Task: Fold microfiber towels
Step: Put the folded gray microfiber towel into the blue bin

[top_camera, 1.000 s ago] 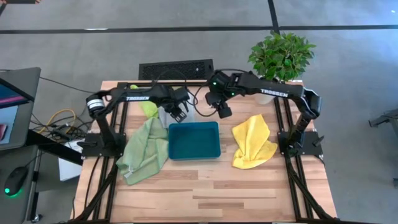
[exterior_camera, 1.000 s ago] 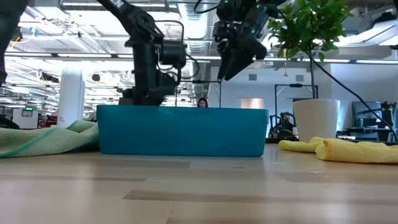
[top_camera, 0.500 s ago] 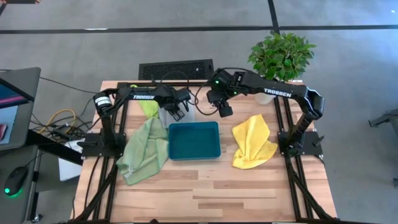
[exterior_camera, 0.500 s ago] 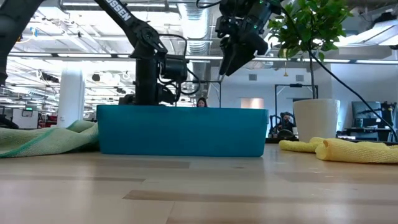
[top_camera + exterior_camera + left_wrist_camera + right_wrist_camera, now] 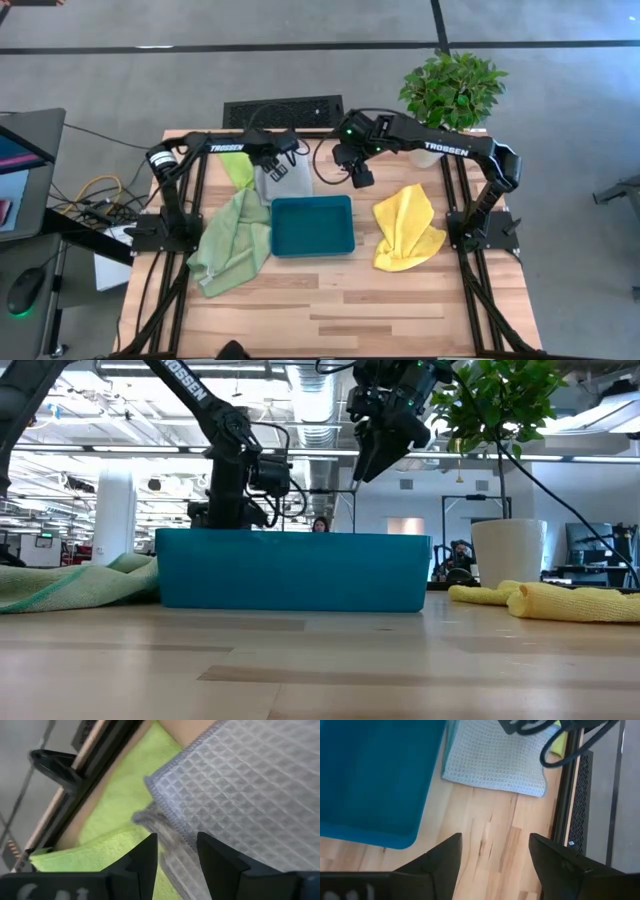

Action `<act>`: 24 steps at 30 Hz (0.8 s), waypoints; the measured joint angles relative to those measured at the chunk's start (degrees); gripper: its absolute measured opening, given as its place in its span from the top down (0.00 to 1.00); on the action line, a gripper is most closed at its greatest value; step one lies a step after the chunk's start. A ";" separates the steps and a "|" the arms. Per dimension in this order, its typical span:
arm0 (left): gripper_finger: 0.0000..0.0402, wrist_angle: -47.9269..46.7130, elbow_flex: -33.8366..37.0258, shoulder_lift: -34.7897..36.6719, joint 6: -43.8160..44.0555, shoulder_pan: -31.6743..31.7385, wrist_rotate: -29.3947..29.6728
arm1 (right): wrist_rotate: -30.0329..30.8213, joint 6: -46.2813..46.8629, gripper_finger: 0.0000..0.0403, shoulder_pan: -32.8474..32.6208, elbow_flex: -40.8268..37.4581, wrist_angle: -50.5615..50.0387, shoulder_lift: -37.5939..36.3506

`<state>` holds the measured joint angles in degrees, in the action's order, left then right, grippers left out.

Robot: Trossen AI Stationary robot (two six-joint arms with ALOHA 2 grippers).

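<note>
Wooden bench (image 5: 330,300) under two arms. Left gripper (image 5: 277,171), jaws parted and empty, straddles a corner of the light grey towel (image 5: 283,183) behind the teal tray (image 5: 313,226), positioned to pinch it; right gripper (image 5: 358,176) hovers spread, empty.

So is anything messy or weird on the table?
A bit messy. The sage towel and yellow towel lie crumpled either side of the tray, not folded. The grey towel overlaps the lime one behind the tray. Nothing looks spilled or broken.
</note>
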<state>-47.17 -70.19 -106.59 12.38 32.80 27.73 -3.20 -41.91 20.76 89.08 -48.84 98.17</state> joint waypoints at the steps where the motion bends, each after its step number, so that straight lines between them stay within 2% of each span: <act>1: 0.67 -0.15 0.00 0.56 -0.05 -0.31 -0.42 | 0.00 0.00 0.37 0.17 0.00 0.00 0.00; 7: 0.67 0.15 -0.77 4.52 -0.86 -1.31 -3.13 | 0.00 -0.02 0.37 1.55 0.00 0.03 0.02; 13: 0.67 -0.17 -1.33 7.07 0.52 0.94 -17.65 | 0.00 -0.03 0.37 3.12 0.00 0.25 0.04; 15: 0.67 -1.75 -1.33 7.11 0.18 1.34 -17.97 | 0.00 -0.04 0.37 3.49 -0.05 0.30 0.04; 18: 0.67 -3.22 -1.33 7.13 -0.98 1.36 -15.26 | 0.00 -0.11 0.37 3.85 -1.05 1.52 0.07; 24: 0.67 -3.37 -1.33 7.16 -2.13 0.47 -19.40 | -0.11 -4.15 0.37 4.75 -3.51 2.41 0.07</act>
<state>-50.54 -71.53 -99.44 10.25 33.26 8.33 -3.32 -46.06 25.52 85.57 -46.43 98.24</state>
